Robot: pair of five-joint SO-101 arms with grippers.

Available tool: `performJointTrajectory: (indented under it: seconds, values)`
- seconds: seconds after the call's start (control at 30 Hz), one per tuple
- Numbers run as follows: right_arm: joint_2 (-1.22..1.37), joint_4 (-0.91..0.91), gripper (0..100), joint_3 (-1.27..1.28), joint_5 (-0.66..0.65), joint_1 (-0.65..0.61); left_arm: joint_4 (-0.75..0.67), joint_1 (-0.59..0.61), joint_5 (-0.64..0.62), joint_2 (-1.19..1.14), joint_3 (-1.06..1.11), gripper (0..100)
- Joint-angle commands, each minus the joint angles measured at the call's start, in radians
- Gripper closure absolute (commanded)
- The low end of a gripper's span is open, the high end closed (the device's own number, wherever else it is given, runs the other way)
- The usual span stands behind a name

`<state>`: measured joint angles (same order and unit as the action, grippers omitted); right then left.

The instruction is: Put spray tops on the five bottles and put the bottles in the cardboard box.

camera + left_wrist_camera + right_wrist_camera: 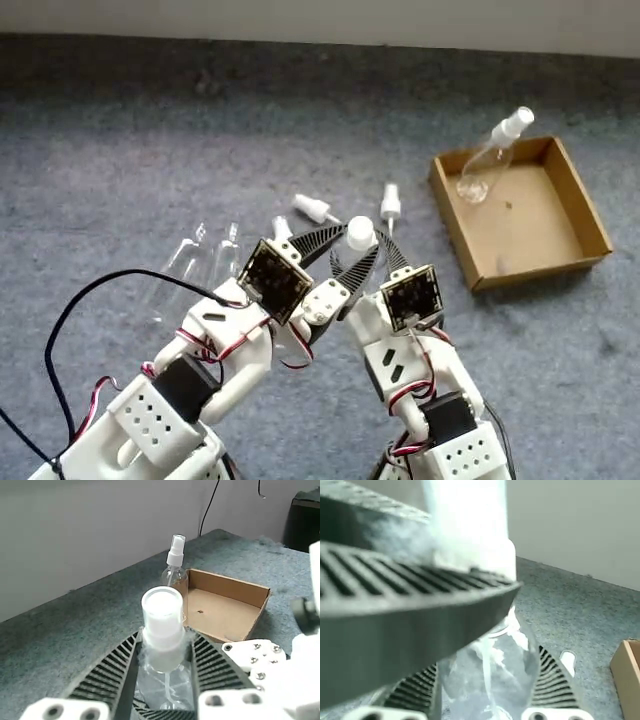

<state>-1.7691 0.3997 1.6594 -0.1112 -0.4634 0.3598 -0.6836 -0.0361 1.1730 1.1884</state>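
Note:
A clear bottle [492, 672] is held up above the carpet between both arms, with a white spray top [360, 234] on its neck. My left gripper [162, 652] is shut on the spray top [161, 622], its ribbed black fingers [117, 672] pressing the collar from both sides. My right gripper [485, 700] is shut on the bottle's body lower down. In the high view the left gripper [352, 246] and right gripper [364, 256] meet at the bottle. The cardboard box [560, 170] lies to the right, and a capped bottle [490, 160] leans on its far left corner.
Two clear bottles without tops [185, 258] [229, 250] lie on the grey carpet left of the grippers. Loose spray tops [312, 208] [390, 205] lie just beyond them. The box [235, 587] has low walls. A black cable [90, 300] loops by the left arm.

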Motion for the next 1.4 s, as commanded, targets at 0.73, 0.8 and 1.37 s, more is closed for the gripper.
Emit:
performJointTrajectory:
  seconds: [0.73,0.8,1.37]
  values:
    - [-0.024,-0.004,89.0,-0.01,-0.005,0.012,0.008,0.047,0.008,-0.183,-0.079,89]
    - [-0.024,-0.004,89.0,-0.01,-0.005,0.015,0.017,0.064,0.008,-0.182,-0.079,91]
    - [-0.016,-0.002,89.0,-0.008,-0.005,0.016,0.505,0.143,0.012,0.243,-0.081,91]
